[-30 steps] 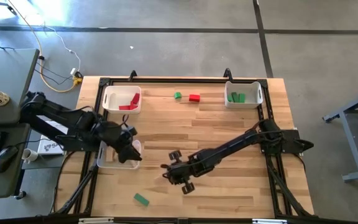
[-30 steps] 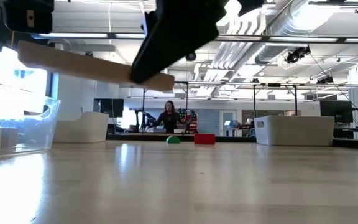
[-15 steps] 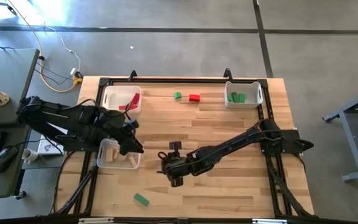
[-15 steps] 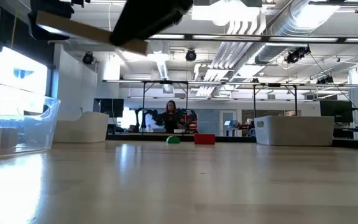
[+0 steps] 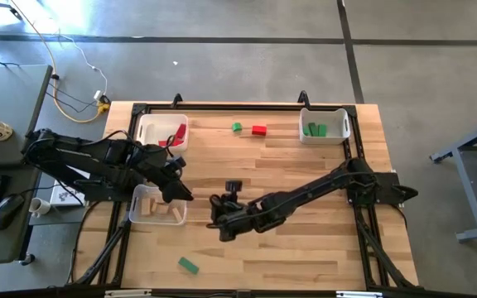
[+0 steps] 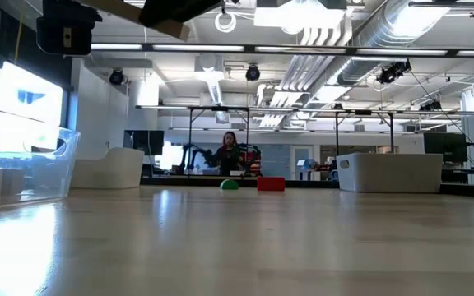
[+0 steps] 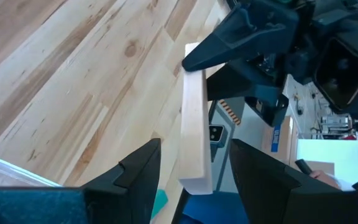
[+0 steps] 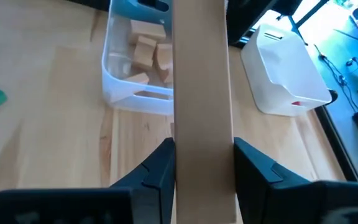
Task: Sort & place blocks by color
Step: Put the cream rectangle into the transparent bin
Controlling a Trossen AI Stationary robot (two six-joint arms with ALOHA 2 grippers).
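The right gripper (image 5: pixel 219 217) has moved a little further toward the clear bin (image 5: pixel 137 199) and its fingers pinch a long plain bar (image 8: pixel 202 93) above the table, while the left gripper (image 7: pixel 191 163) hovers at that bin, its fingers open and holding nothing.

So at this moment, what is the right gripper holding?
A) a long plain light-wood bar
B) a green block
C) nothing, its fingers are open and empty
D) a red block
A: in the right wrist view the right gripper has its two dark fingers closed on a long plain wood bar, which reaches out toward the clear bin of plain wood blocks.
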